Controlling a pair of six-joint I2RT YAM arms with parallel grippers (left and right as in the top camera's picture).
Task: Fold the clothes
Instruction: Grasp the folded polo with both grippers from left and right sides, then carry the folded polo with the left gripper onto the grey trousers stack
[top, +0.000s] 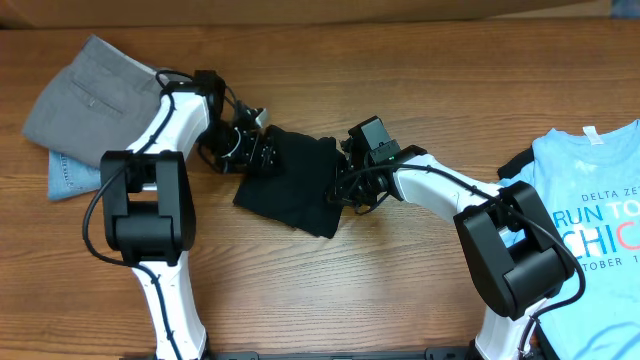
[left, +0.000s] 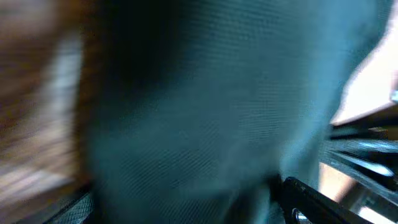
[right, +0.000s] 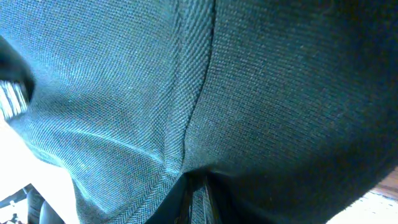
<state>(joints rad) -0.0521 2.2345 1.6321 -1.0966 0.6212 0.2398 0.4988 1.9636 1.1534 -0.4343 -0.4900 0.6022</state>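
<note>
Nearest the front edge of the counter (top: 330, 290), both arms rise from their bases and lean inward, meeting over the middle of the wood. They converge there because the black garment (top: 295, 185) lies there, bunched into a compact, partly doubled slab roughly midway between the left and right edges. It is not yet a tidy fold.

The right gripper (top: 345, 188) sits at the garment's right side. In the right wrist view the dark knit fills the frame and a stitched seam (right: 186, 93) runs straight down into the narrow gap between the fingers (right: 198, 199). I judge them clenched on that hem, probably because a seam gives a firm line to carry a flap over.

The left gripper (top: 243, 148) is at the opposite, left side, a little farther back. This suits holding the cloth taut or pinning it while the other side moves. Its own view is smeared with blur and shows only cloth and one finger (left: 311, 196), but it is open, not pinching.

Along the right edge a light blue printed T-shirt (top: 590, 190) lies spread. Toward the far left corner grey trousers (top: 85, 90) rest on a denim piece (top: 68, 178), well apart from the work, apparently to keep the middle free for folding.
</note>
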